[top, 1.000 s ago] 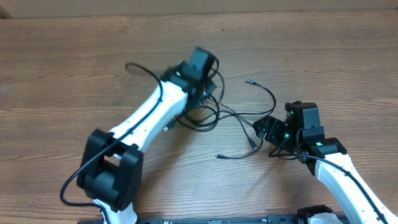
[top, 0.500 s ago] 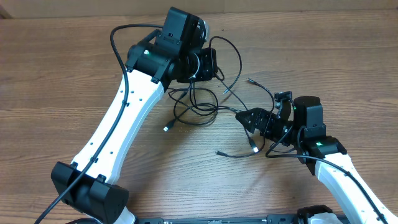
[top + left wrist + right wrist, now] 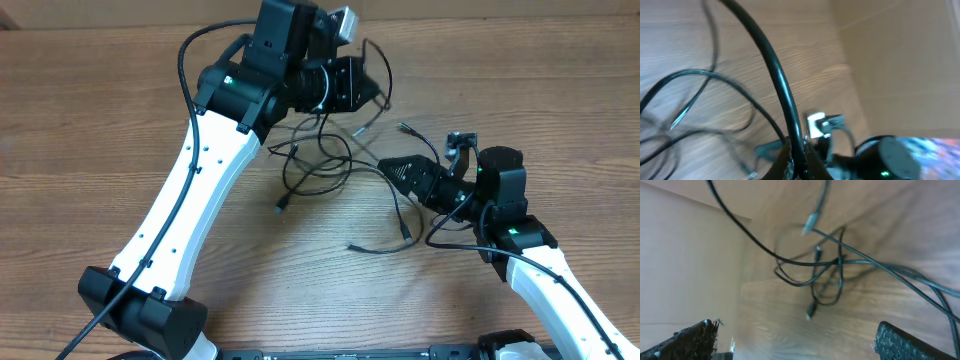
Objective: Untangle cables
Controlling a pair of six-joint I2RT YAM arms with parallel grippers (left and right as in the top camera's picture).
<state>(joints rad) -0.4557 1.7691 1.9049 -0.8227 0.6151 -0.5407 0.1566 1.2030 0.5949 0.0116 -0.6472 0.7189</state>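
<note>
**A:** What have the left jaws got?

**B:** The left arm (image 3: 200, 170) reaches far across the bench (image 3: 90, 120). Its jaws are clamped shut on one black strand (image 3: 772, 70) of the cables (image 3: 318, 165). In the left wrist view that strand runs down into the pinch, though the picture is blurred.

**A:** And the right jaws?

**B:** Spread wide and gripping nothing. In the right wrist view the two fingers (image 3: 690, 340) sit at the bottom corners of the frame with wood grain showing between them. The right arm (image 3: 560, 290) points them at the tangle.

**A:** So where is the tangle?

**B:** It is a knot of overlapping loops between the two sets of jaws, just ahead of the right tips. From the left jaws a strand leads into it, with one loop (image 3: 378, 70) arching up beside those jaws.

**A:** Any loose ends?

**B:** One plug (image 3: 280, 207) is on the far side of the knot from the right jaws. A second plug (image 3: 405, 232) is just beside the right jaws, at the end of a cord running out of the knot. A third tip (image 3: 400, 127) is on their other side. A thin tail (image 3: 352, 247) lies on the bench near the second plug.

**A:** Does the right wrist camera add anything?

**B:** It shows a pale-tipped plug (image 3: 810, 224) ahead of the open jaws, beyond the knot. I cannot tell whether it touches the wood.
</note>
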